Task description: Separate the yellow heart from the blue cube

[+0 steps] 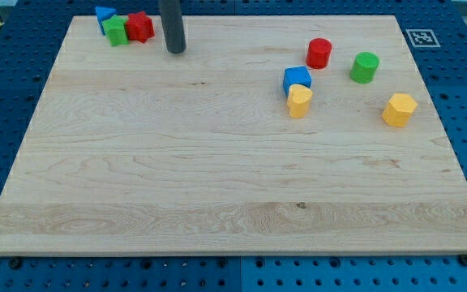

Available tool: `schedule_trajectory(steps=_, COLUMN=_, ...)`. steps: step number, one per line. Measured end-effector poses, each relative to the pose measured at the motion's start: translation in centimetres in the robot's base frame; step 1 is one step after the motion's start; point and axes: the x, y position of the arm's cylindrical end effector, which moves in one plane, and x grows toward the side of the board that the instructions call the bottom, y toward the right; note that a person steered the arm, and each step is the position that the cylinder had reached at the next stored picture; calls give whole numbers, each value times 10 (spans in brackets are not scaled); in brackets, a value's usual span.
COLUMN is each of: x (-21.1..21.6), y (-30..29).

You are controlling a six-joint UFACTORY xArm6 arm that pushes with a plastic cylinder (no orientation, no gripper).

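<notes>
The yellow heart (299, 100) lies right of the board's middle, touching the lower edge of the blue cube (297, 79) just above it. My tip (176, 49) is near the view's top, left of centre, far to the left of both blocks and touching no block.
A red cylinder (319, 53) and a green cylinder (364, 66) stand up and right of the blue cube. A yellow hexagonal block (399, 109) lies at the right. A blue triangle (104, 15), a green block (117, 31) and a red block (139, 27) cluster at the top left, just left of my tip.
</notes>
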Motion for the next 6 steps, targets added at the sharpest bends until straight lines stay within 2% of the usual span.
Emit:
schedule_trajectory(steps=1, x=66, y=7)
schedule_trajectory(steps=2, x=149, y=60)
schedule_trajectory(steps=3, x=185, y=170)
schedule_trajectory(steps=4, x=164, y=242)
schedule_trajectory(steps=6, x=130, y=202)
